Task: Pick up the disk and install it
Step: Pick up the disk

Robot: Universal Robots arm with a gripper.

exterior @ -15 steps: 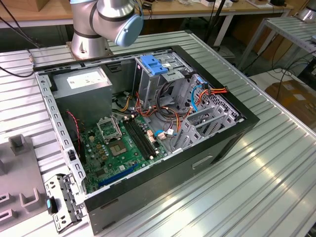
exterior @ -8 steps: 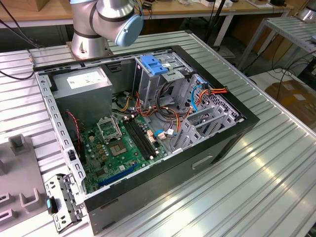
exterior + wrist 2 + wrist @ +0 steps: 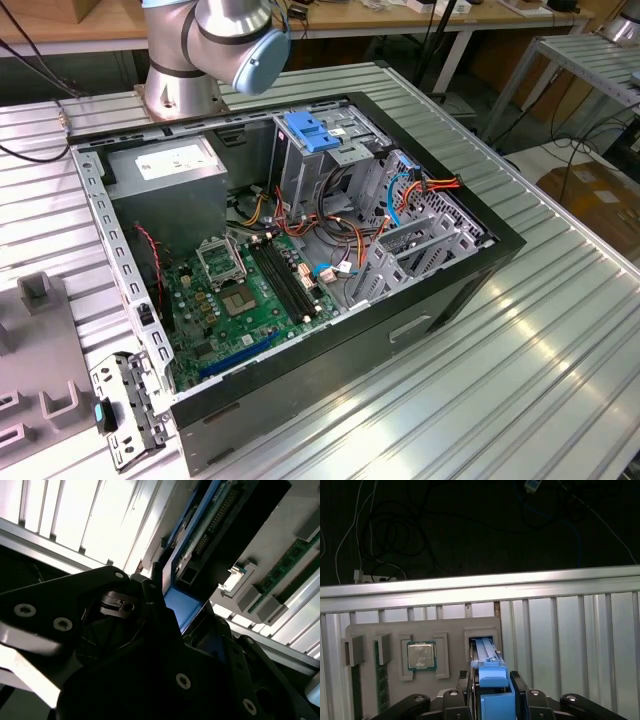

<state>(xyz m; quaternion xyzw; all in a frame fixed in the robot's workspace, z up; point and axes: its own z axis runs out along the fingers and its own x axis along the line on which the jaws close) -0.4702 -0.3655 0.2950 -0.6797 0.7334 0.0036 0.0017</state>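
The tool point(image 3: 493, 679) is pinching the disk point(image 3: 485, 649). Its two dark fingers point(image 3: 516, 686) are pressed on both sides of the disk's blue plastic end, and I see no gap between them and the plastic. The disk stands on its edge in a narrow slot of the grey tray point(image 3: 420, 630), directly below and ahead of the tool. Whether it is already raised a little from the slot, I cannot tell. To one side of the tool, the same tray holds a processor chip point(image 3: 421, 656) and, farther away, a memory stick point(image 3: 381, 680). The tray lies on the ribbed metal desk point(image 3: 570, 630). The open computer case point(image 3: 300, 250) lies on this desk too.

I judge the disk to be stiff and rather heavy for its size, so it will not bend in the grip. Its metal faces are probably smooth and may slip. The plastic rails can give a little under pressure. It is also sensitive to knocks, and the green board on one face should not be squeezed. The best place to hold it seems to be the blue end, centred, so that it hangs straight and does not swing
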